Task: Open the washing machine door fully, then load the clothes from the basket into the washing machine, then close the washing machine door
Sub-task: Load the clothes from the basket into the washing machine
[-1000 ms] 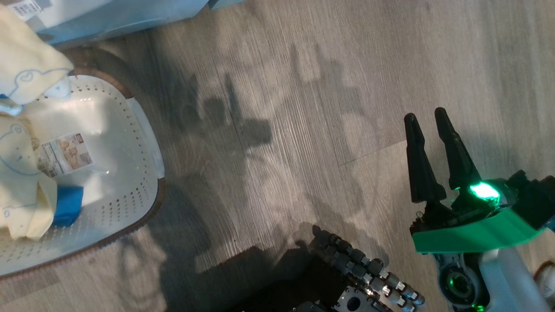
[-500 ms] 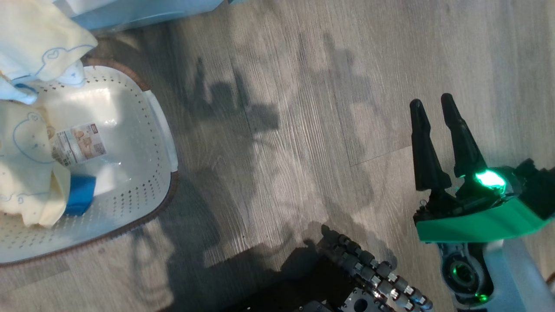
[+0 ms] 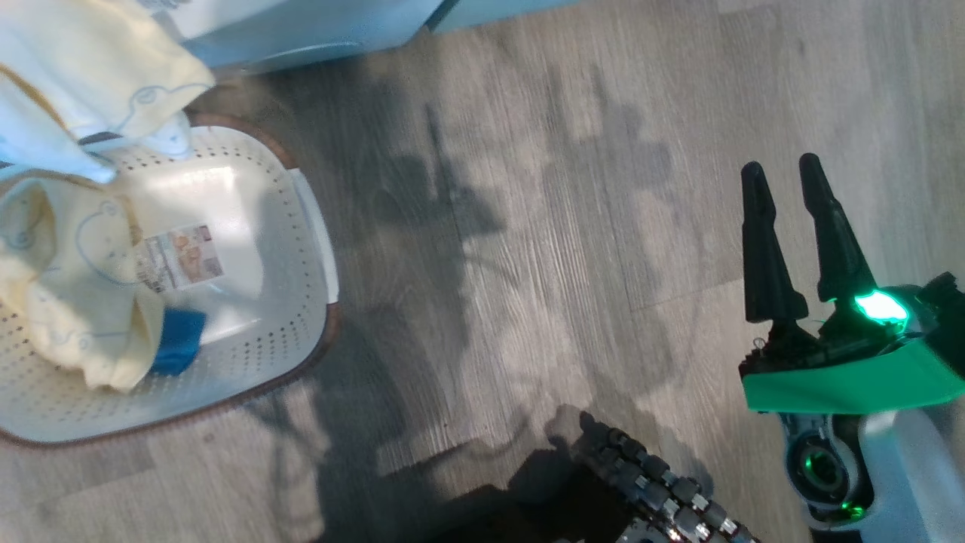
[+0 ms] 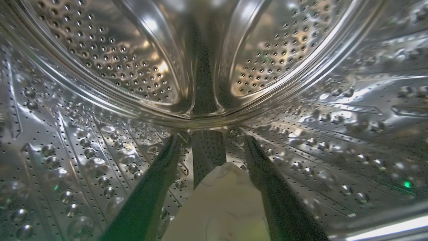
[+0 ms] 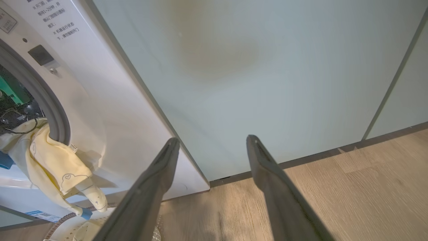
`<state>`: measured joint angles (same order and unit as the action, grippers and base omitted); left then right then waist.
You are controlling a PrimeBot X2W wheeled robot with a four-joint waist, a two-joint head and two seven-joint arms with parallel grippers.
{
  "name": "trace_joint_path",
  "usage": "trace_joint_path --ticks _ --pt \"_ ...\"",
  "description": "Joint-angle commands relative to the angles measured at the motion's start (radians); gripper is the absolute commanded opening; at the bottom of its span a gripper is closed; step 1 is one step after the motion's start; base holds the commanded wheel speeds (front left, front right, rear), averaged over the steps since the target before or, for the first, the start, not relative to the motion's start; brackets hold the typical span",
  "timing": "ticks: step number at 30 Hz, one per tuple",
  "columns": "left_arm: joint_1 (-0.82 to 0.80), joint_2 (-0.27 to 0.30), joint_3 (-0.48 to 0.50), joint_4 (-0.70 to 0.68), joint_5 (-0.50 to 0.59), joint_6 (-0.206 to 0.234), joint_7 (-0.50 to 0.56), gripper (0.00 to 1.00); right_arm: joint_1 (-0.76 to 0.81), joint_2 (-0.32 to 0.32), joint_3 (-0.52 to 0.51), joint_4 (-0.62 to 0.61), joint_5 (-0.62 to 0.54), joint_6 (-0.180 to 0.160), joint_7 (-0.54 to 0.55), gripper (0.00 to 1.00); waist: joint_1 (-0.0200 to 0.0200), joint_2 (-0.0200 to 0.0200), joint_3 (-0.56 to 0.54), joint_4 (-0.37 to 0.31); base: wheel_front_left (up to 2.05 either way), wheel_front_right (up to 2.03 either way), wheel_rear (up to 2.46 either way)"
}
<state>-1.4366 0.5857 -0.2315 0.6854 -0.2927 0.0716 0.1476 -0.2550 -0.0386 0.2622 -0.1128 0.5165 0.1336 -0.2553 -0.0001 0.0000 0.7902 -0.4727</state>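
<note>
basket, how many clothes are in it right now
2: a pale-yellow garment in the basket's left part and a small blue piece beside it; more may hide under the garment.

Cream basket [image 3: 264,343], hole-dotted, brown rim. Pale-yellow clothes [image 3: 83,302], faint blue line drawings, possibly bears; one blue piece [image 3: 175,351]. Grey woodgrain floor [image 3: 528,188]. Shiny steel drum [image 4: 110,57], perforated.

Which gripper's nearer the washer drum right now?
Left. The left gripper is inside the drum, over a pale-yellow garment; the right gripper is outside, above the floor near the cabinet panel.
</note>
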Motion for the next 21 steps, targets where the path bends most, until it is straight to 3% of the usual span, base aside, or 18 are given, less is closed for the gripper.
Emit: trace_joint_path --ticks 1,10,15,21 --pt "0.023 0.029 0.019 -0.054 -0.01 0.009 -0.02 1.0 0.018 -0.012 0.004 -0.024 -0.013 -0.003 -0.006 1.0 0.0001 0.0 -0.019 0.019 0.0 0.0 0.0" --pt "0.288 -0.01 0.032 -0.26 -0.063 0.037 -0.114 1.0 0.032 -0.012 -0.029 -0.019 -0.089 -0.003 -0.006 1.0 0.0001 0.0 -0.095 0.085 0.0 0.0 0.0" --pt "0.479 -0.026 0.032 -0.438 -0.07 0.084 -0.149 1.0 0.05 -0.012 -0.047 -0.014 -0.147 -0.003 -0.006 1.0 0.0001 0.0 -0.142 0.127 0.0 0.0 0.0" --pt "0.717 -0.049 0.025 -0.651 -0.046 0.171 -0.204 1.0 0.073 -0.012 -0.062 -0.014 -0.207 -0.003 -0.006 1.0 0.0001 0.0 -0.195 0.18 0.0 0.0 0.0"
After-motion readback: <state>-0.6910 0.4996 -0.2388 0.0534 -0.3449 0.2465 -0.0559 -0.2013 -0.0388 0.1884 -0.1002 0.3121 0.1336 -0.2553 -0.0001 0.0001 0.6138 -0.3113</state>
